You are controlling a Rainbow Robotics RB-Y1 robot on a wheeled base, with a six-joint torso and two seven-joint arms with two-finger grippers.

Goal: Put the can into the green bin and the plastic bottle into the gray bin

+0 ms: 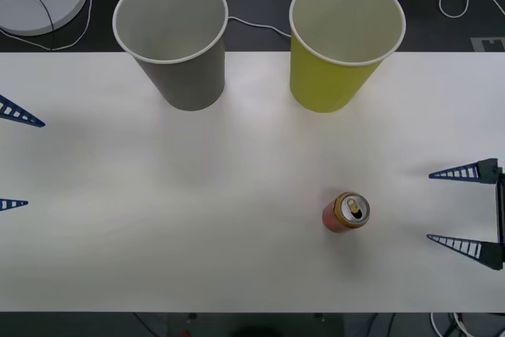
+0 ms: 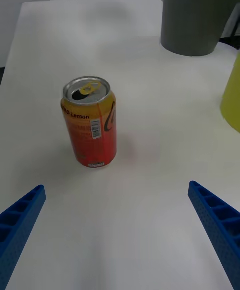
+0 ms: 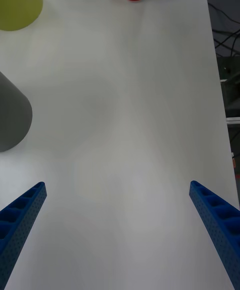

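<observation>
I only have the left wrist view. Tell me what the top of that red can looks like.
Observer: The can stands upright, and its silver top has the tab opening already punched open.
Operator: Report where the right gripper is.
Observer: The right gripper sits at the table's right edge, open, with the can out in front of its fingers and not yet between them.
Operator: Check inside the bins.
Observer: In the front view, the gray bin and the green bin both stand upright with pale insides and nothing in them.
Operator: Confirm my own gripper.
Observer: The left gripper is open at the table's left edge, holding nothing.
</observation>
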